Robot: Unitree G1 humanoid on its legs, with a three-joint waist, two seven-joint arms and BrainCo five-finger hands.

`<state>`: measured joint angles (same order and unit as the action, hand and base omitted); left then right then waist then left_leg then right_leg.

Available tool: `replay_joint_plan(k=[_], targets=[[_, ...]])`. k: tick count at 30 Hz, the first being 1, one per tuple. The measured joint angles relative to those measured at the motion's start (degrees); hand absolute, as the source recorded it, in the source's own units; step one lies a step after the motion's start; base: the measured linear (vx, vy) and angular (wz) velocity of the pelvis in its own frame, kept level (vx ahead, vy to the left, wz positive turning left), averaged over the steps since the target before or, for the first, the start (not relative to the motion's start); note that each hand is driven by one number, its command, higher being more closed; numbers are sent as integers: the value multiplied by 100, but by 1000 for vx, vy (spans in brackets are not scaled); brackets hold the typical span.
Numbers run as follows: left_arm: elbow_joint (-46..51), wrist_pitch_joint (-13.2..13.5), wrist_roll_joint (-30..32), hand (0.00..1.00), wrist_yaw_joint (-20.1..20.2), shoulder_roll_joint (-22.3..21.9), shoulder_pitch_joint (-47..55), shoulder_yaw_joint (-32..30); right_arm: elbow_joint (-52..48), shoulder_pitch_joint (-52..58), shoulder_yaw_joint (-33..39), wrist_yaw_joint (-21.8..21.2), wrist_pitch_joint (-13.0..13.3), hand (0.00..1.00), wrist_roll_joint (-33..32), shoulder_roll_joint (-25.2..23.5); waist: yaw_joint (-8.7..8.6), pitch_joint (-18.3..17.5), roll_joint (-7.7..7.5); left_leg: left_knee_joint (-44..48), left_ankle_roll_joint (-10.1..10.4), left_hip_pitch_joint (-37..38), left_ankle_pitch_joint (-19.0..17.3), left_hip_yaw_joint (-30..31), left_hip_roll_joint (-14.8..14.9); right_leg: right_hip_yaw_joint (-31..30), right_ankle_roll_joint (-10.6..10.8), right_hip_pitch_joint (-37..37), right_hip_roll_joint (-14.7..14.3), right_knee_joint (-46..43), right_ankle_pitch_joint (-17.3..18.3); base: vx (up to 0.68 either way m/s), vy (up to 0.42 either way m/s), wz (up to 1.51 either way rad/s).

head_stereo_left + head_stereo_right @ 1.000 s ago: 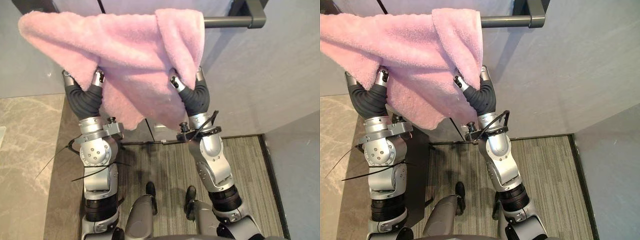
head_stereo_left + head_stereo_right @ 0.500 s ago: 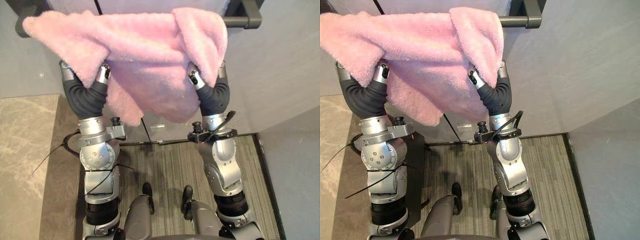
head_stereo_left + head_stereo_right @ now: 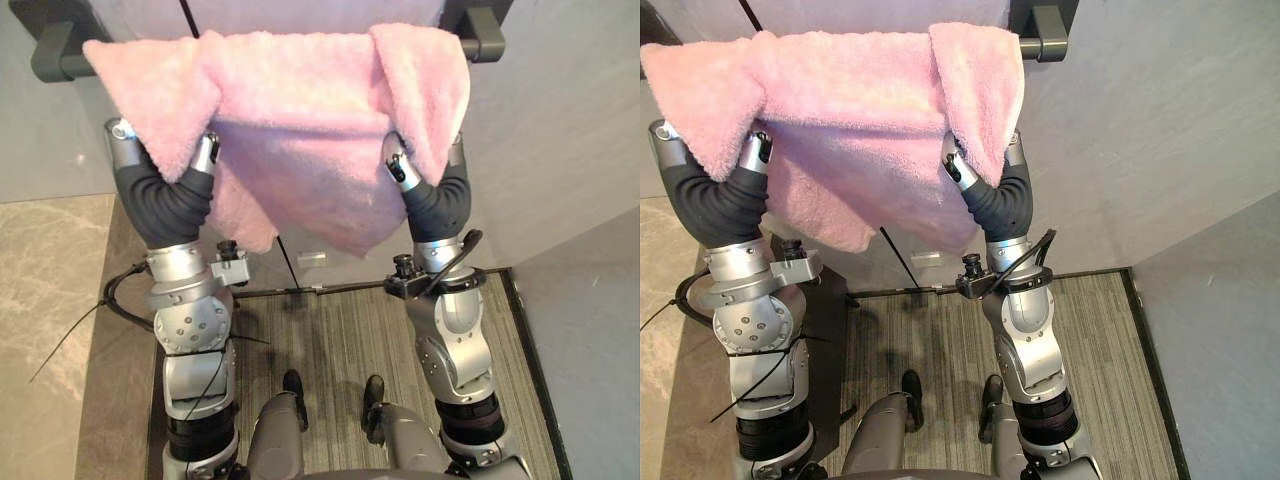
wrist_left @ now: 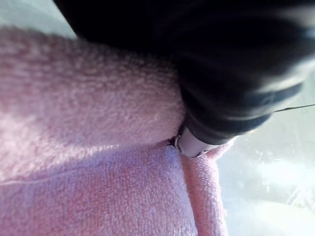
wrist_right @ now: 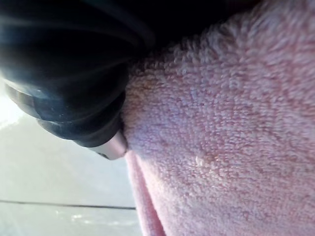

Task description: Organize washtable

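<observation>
Towel point(image 3: 300, 110) now covers the rail point(image 3: 482, 32) end to end, having shifted right; left hand point(image 3: 160, 200) and right hand point(image 3: 437, 207) sit under it, grip impossible to tell; hanging looks nearly done

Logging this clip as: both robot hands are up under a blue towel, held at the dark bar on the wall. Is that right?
Not quite. The towel is pink, not blue, as the left eye view shows. The rest stands: the left hand and the right hand are both up under it, and it is held at the dark bar on the wall.
</observation>
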<state>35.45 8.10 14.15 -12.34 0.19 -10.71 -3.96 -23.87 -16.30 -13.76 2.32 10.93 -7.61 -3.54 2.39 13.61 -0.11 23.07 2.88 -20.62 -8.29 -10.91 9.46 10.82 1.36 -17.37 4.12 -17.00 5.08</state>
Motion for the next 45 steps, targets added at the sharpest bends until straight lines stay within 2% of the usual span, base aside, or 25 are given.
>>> replay_joint_plan(k=[3,16,17,18,19,21,29,35,39,43,45], targets=[[0,0,-112,100,105,-106,226,4,1,127,-19,-30,-1,100,0,-1,-1,-1,2,108,2,-62,-50,-7,42,18,5,-3,-23,0,5,0,0,0],[13,-9,-231,100,128,-229,744,4,8,677,-245,-163,-4,100,12,-8,6,-1,2,132,-17,-89,-101,-5,48,41,15,-9,-14,-23,45,0,0,0],[36,-14,-231,100,128,-229,745,-2,8,672,-245,-163,-4,0,41,-8,6,-1,2,144,-17,-90,-121,-4,49,40,19,-11,-10,-54,69,0,0,0],[50,-15,-231,100,127,-229,744,-6,8,670,-245,-163,-4,0,44,-9,5,-1,2,155,-16,-89,-131,-4,49,39,25,-16,-5,-78,87,0,0,0],[84,-18,-232,0,112,-239,745,-71,8,674,-234,-152,-4,0,43,-12,5,-1,2,185,-7,-89,-155,-7,52,34,31,-22,0,-117,119,0,0,0],[132,-25,-235,0,91,-275,744,-358,8,709,-118,-129,-3,0,43,-24,2,-1,2,197,-1,-89,-167,-14,55,29,24,-38,1,-151,143,0,0,0],[207,-43,-336,0,-69,-336,740,-604,7,794,281,21,0,0,32,-32,6,-25,16,201,0,-75,-167,-20,61,15,23,-53,3,-168,151,4,-2,0],[224,-125,-455,0,-548,-341,763,-1265,7,1135,962,301,32,0,-85,14,4,-193,31,179,1,-14,-166,-23,60,12,23,-7,5,-157,151,0,0,0],[229,-142,-456,0,-492,-347,1068,-1243,7,1401,996,268,37,0,-84,80,4,-340,49,98,2,54,-167,-40,57,16,22,61,4,-90,150,0,0,0],[228,-165,-454,0,-255,-340,1388,-1231,11,1720,1079,230,13,0,-84,91,11,-424,68,70,2,107,-167,-38,54,30,22,127,5,-75,150,0,0,0],[223,-233,-450,0,-59,-342,1639,-1184,52,1976,1100,82,-19,0,-82,89,9,-457,67,50,2,158,-167,-37,50,41,23,187,6,-44,149,16,-2,1]])
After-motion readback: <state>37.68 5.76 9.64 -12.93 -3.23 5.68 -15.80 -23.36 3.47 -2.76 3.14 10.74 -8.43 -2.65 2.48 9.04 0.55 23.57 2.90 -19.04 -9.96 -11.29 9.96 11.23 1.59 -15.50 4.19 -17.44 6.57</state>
